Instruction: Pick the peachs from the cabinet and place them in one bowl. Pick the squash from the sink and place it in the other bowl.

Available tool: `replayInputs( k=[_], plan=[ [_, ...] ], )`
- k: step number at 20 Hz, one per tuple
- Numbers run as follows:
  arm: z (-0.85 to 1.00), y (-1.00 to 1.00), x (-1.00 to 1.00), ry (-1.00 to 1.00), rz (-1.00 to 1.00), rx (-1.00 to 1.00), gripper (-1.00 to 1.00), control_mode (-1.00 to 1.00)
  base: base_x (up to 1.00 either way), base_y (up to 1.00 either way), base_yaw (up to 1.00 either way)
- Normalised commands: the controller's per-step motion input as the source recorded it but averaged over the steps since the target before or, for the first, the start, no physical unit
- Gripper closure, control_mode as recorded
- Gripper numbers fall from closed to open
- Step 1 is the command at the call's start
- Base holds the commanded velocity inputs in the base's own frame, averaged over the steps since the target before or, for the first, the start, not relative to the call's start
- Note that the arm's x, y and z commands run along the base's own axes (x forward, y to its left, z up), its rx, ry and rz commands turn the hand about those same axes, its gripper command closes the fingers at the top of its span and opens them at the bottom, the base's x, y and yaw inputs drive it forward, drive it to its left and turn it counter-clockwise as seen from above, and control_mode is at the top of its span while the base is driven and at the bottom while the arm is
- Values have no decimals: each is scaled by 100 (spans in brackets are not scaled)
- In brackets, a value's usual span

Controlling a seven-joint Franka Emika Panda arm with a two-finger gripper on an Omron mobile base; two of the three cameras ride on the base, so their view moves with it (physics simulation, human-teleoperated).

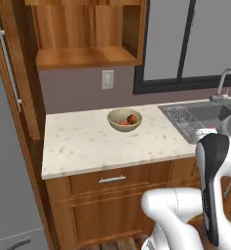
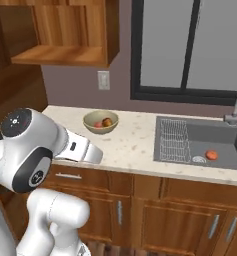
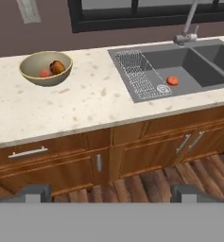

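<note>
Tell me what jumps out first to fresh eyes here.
The tan bowl on the pale counter already holds both peaches. The orange squash lies in the dark sink, beside the wire rack. The claw hangs open, well back from the counter, holding nothing.

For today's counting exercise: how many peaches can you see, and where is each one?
2. Both peaches lie in the tan bowl on the counter: one orange peach towards the sink side, one redder peach beside it, partly hidden by the rim.

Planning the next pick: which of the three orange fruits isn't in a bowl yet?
The squash, alone in the sink by the drain; both peaches lie in the tan bowl.
</note>
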Motion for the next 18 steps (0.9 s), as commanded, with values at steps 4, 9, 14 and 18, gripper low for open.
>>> replayInputs(
  k=[4, 9, 14, 18],
  plan=[
    [0, 0, 0, 0, 0, 0, -100, 100, 62, -100, 4],
    [0, 0, 0, 0, 0, 0, -100, 100, 10, -100, 7],
    [0, 0, 0, 0, 0, 0, -100, 100, 0, -87, 12],
    [0, 0, 0, 0, 0, 0, -100, 100, 0, -54, 20]
  ],
)
